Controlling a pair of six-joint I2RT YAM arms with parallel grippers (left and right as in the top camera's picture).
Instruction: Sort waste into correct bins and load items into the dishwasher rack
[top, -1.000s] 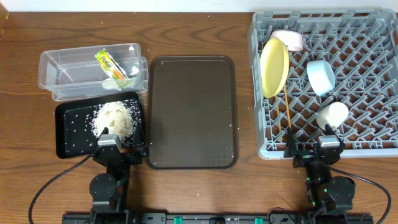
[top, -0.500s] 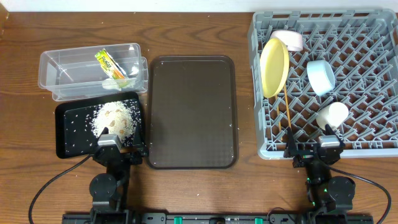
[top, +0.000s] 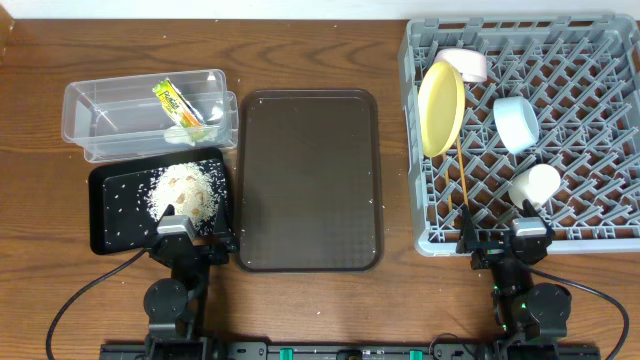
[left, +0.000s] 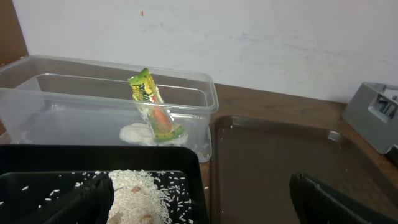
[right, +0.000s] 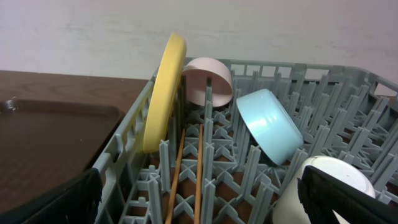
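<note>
Both arms are parked at the near edge of the table (top: 300, 50). My left gripper (left: 199, 200) has its fingers spread wide with nothing between them, and so does my right gripper (right: 199, 202), so neither carries a load. Waste side: the snack wrapper (left: 152, 107) stands tilted inside the clear tub (left: 93, 62), leaning toward its left end, with a white patch beneath it that I cannot identify. The rice (top: 185, 190) is heaped in the right part of the black tray (top: 105, 215), and stray grains are scattered over the rest of the tray floor. I take this as dry packaging kept apart from food scrap, one bin each. The brown serving tray (top: 308, 180) between bins and rack holds nothing I can see except perhaps a grain or two by its left rim. Rack side: the yellow plate (right: 163, 93) stands on edge against the left wall of the dishwasher rack (top: 590, 120), held upright by the pegs. The white-pink bowl (right: 208, 81) sits just behind it, and the light blue bowl (right: 270, 134) is tipped on its side between pegs, presumably so water drains. The white cup (top: 535, 185) lies nearest my right gripper. The chopsticks (right: 186, 174) lie along a channel below the plate. My judgement is that the sorting and loading look complete, with nothing of the task loose on the table.
</note>
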